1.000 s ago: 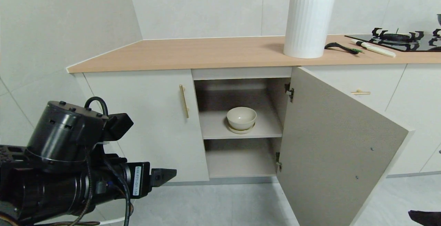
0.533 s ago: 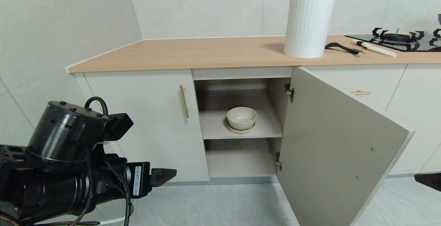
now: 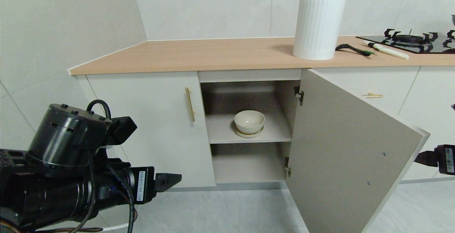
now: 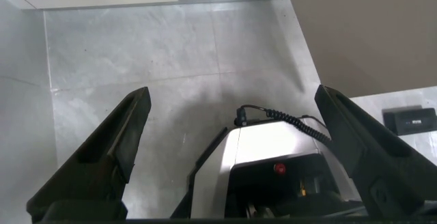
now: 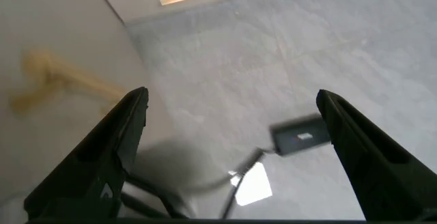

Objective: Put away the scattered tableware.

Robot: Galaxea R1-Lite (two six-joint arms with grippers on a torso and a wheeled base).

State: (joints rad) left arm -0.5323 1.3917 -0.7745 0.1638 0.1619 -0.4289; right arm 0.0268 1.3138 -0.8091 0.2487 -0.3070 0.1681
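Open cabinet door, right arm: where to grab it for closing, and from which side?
Probably the gold bar handle on the outer face of the cabinet door, near its free edge. Come from the outer, right side, where the right gripper is. The inner face is flat, with nothing to pinch.

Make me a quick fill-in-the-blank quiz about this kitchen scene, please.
1. Inside the cabinet, the bowl sits on the ____ of its two levels.
2. The cabinet door stands ____.
3. The tall white ribbed container stands on the wooden ____.
Missing words: upper; open; countertop.
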